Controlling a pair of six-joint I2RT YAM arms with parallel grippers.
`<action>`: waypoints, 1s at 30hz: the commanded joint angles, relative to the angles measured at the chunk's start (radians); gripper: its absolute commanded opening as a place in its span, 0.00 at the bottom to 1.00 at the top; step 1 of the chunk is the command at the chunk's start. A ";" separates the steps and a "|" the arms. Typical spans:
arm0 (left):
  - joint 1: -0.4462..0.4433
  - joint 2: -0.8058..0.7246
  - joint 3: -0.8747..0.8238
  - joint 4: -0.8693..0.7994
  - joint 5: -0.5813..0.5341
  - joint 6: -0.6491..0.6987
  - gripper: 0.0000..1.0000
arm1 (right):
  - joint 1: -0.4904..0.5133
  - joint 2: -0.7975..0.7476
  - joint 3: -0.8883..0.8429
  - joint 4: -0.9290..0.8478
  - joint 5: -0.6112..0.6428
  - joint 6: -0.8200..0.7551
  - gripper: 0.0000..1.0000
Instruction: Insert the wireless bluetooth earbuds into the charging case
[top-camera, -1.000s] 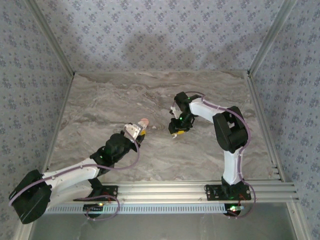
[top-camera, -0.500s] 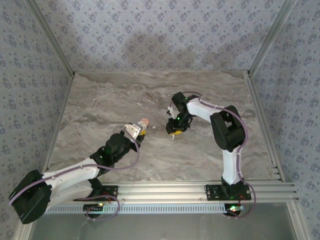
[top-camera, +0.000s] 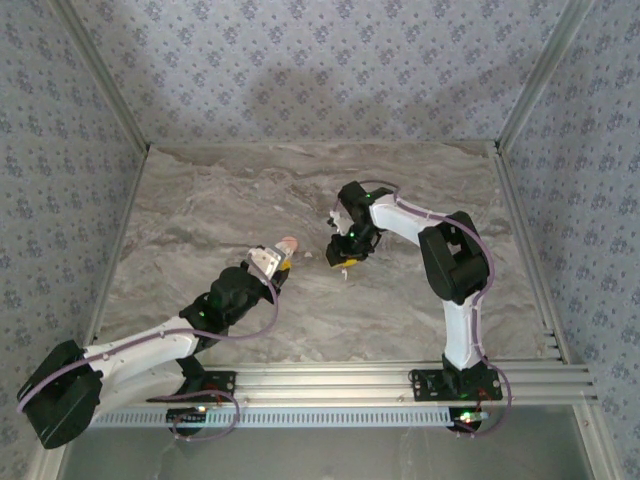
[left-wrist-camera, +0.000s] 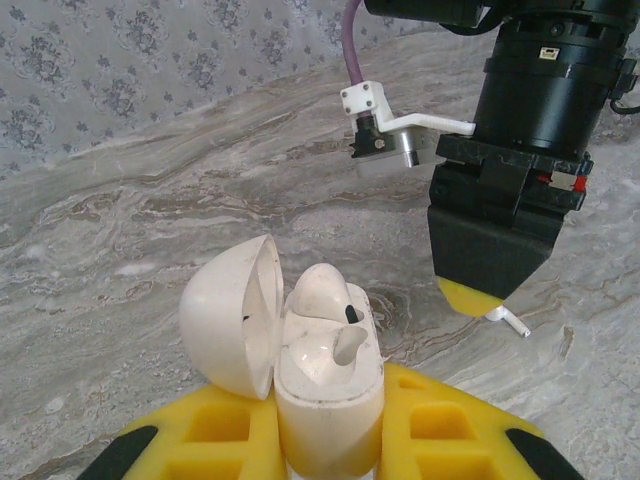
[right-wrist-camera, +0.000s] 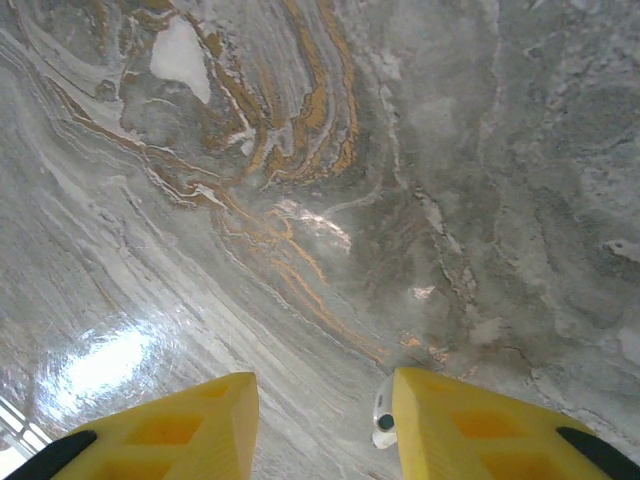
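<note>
Small round whitish plastic clamshell charging case (left-wrist-camera: 328, 400): clamped between the yellow fingers of the left gripper (left-wrist-camera: 330, 445), jaws closed tight on its lower half, lid swung open to one side. One whitish earbud (left-wrist-camera: 322, 296) looks seated in the well just above those jaws. That is a judgement only, as its stem is hidden.

The second earbud (right-wrist-camera: 384, 421), tiny and whitish, sits inside the right gripper (right-wrist-camera: 322, 425), touching the inner face of one yellow finger. Those jaws stand part open, with bare grey marble-pattern table (right-wrist-camera: 300, 150) showing between them. You cannot tell whether the bud is carried or merely nudged.

Step in hand, as judged: bring the second earbud to the free well.
- Confirm a real pinch first, closing on the bud's body with the stem pointing out past the fingertips.
- Centre your right jaws above the left jaws and match the stem to the well's slant.
- Lower slowly and release only once it sits.
- Mind the open lid beside the left jaws.

Writing: a small label (left-wrist-camera: 553, 52) on the right arm's black housing, too small to read. No brand visible on the case.
</note>
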 joint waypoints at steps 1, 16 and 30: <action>0.005 -0.015 0.001 0.001 0.004 0.012 0.11 | 0.005 -0.013 0.037 -0.063 0.002 0.000 0.41; 0.006 -0.012 0.004 0.008 0.010 0.014 0.11 | 0.028 -0.020 0.090 -0.211 0.170 0.019 0.40; 0.007 -0.017 0.003 0.002 0.009 0.014 0.11 | 0.047 0.060 0.130 -0.217 0.170 0.016 0.38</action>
